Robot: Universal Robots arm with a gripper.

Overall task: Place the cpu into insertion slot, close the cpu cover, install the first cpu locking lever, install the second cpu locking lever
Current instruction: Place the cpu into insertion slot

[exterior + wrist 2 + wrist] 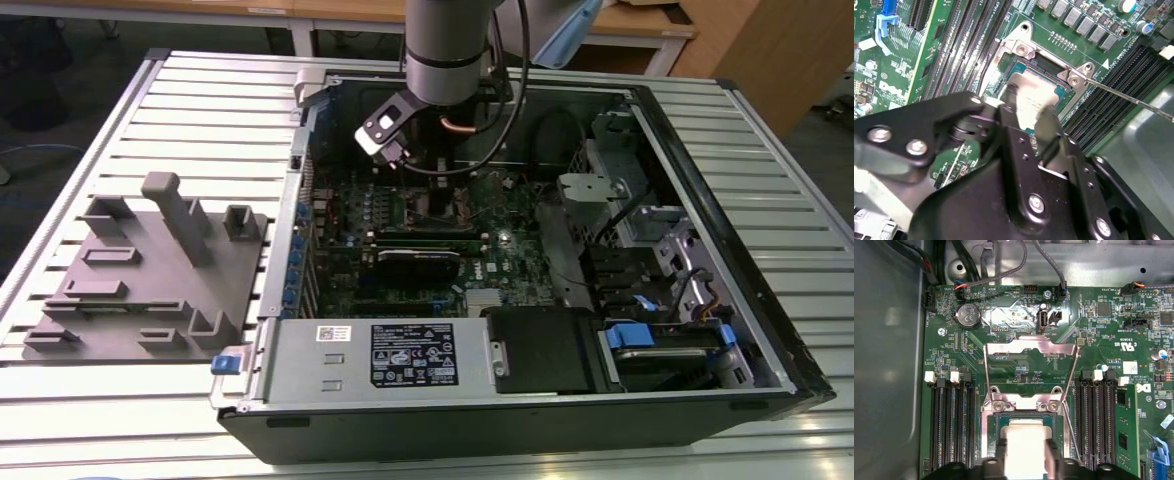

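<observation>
The gripper (1028,102) had its two black fingers part open above the cpu (1026,440), the silver chip lying in the dark insertion slot (1026,416). Whether the chip was seated could not be told. Beyond the slot, the cpu cover (1029,341) stood hinged open over the green motherboard (1094,340).

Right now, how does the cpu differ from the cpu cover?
The cpu is a solid pale square plate; the cpu cover is an open silvery frame with a window. The cpu lies in the insertion slot; the cpu cover stands flipped open beyond it, free of the gripper. Both are flat, metallic and roughly socket-sized.
</observation>
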